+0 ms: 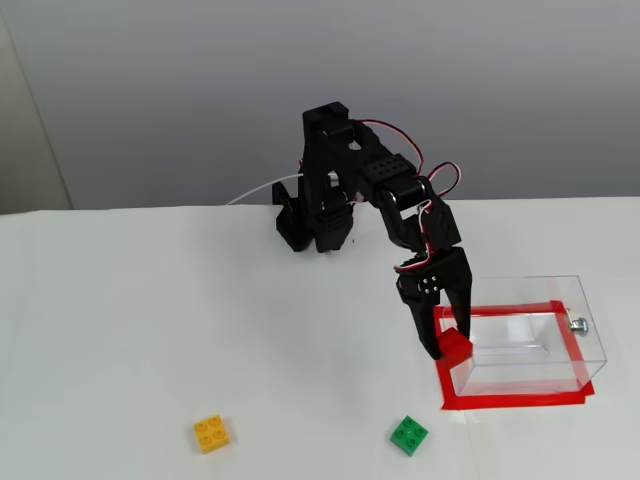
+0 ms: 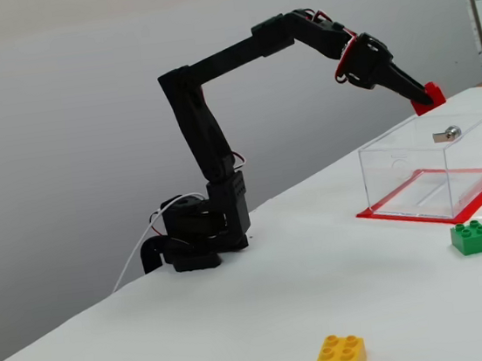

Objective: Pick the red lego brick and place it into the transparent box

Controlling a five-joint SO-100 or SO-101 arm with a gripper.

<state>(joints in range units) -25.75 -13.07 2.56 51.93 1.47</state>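
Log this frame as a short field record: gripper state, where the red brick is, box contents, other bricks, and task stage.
gripper: the gripper is shut on the red lego brick, held in the air
brick position: raised above the transparent box, near its edge on the arm's side; seen at in the other fixed view
box contents: nothing visible inside; it sits within a red tape outline
other bricks: green brick and yellow brick lie on the table, apart from the box
task stage: brick carried, not yet released
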